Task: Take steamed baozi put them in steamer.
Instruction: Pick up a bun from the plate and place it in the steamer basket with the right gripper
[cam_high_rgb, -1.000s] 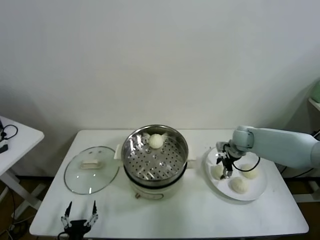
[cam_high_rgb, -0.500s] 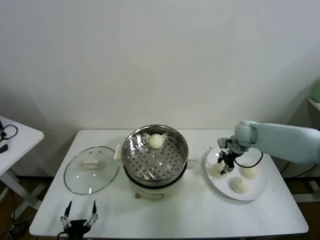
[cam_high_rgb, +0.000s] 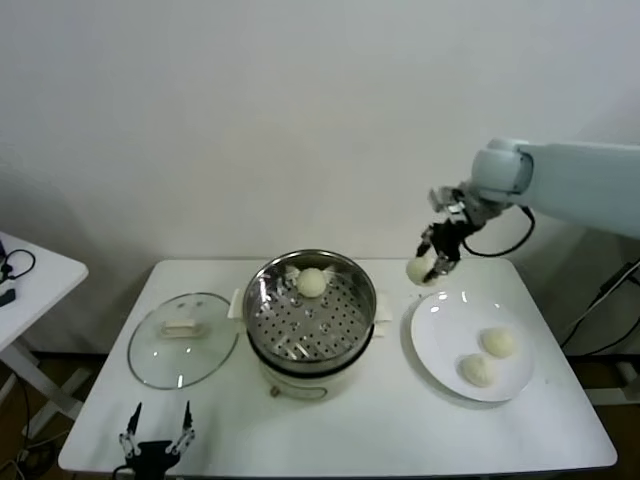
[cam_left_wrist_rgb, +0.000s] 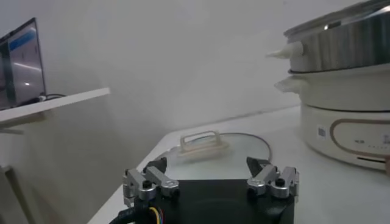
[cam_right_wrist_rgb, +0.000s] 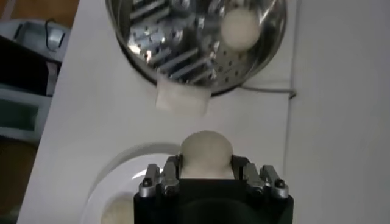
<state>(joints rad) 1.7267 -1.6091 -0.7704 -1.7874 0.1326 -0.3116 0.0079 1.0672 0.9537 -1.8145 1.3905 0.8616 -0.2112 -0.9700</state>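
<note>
The right gripper (cam_high_rgb: 432, 262) holds a bun (cam_high_rgb: 419, 270) in the air between steamer (cam_high_rgb: 311, 300) and plate (cam_high_rgb: 473, 344). The left gripper (cam_high_rgb: 157, 437), jaws wide, idles near the glass lid (cam_high_rgb: 183, 338).

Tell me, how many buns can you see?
4. One bun lies in the steamer, two sit on the plate, and one is held in the air by the right gripper.

The left hand (cam_left_wrist_rgb: 211, 181) hangs low over the white bench (cam_left_wrist_rgb: 317, 182), fingers (cam_left_wrist_rgb: 271, 178) spread apart. Beyond it lies a glass lid (cam_left_wrist_rgb: 213, 152); the steamer (cam_left_wrist_rgb: 341, 91) stands near.
</note>
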